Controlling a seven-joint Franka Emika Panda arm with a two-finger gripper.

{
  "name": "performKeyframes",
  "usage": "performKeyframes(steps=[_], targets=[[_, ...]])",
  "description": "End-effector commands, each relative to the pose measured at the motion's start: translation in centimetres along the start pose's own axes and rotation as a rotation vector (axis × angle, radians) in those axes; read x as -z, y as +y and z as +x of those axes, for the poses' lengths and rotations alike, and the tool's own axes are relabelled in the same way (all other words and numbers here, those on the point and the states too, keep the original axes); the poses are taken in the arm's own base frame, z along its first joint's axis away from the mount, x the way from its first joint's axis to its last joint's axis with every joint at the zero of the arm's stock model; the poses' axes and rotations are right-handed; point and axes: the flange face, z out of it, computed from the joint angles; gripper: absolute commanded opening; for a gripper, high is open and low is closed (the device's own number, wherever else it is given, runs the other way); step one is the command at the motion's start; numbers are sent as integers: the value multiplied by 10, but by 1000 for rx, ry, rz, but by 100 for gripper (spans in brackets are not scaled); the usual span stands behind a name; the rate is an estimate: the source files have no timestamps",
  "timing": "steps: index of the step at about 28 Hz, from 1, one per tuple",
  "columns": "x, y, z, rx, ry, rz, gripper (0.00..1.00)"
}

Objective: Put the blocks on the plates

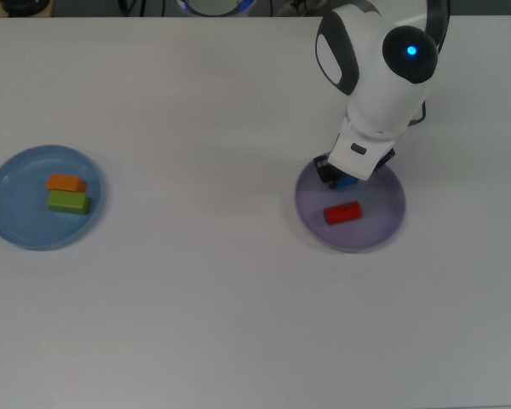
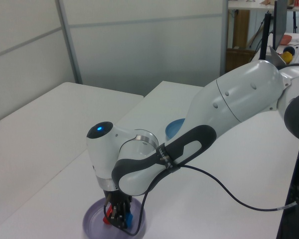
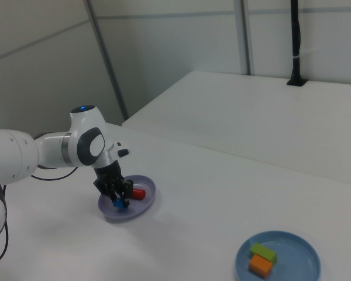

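The lavender plate [image 1: 383, 215] lies at the top view's right and holds a red block [image 1: 342, 213]. My gripper [image 1: 340, 178] is low over that plate's far rim, shut on the small blue cube [image 1: 348, 181]. In the right view the blue cube [image 3: 118, 204] sits between the fingers just at the plate [image 3: 144, 204], beside the red block [image 3: 138, 193]. The left view shows the gripper [image 2: 120, 219] down on the plate [image 2: 93, 222]. On the light blue plate [image 1: 17, 215] rest an orange block [image 1: 66, 182] and a green block [image 1: 68, 202].
Both plates lie on a white table [image 1: 204, 290]. The arm's body and its black cable [image 2: 229, 184] reach over the table. In the left view the arm hides most of the light blue plate [image 2: 175, 128].
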Motion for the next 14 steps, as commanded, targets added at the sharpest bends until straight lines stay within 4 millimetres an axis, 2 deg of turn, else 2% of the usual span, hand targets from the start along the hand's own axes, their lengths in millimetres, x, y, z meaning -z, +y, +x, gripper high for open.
performKeyframes(steps=[1, 2, 10, 14], targets=[[5, -2, 2, -2, 25, -19, 87], [5, -2, 2, -2, 25, -19, 100], [9, 0, 2, 9, 29, -44, 100], [23, 11, 6, -10, 48, -45, 100]])
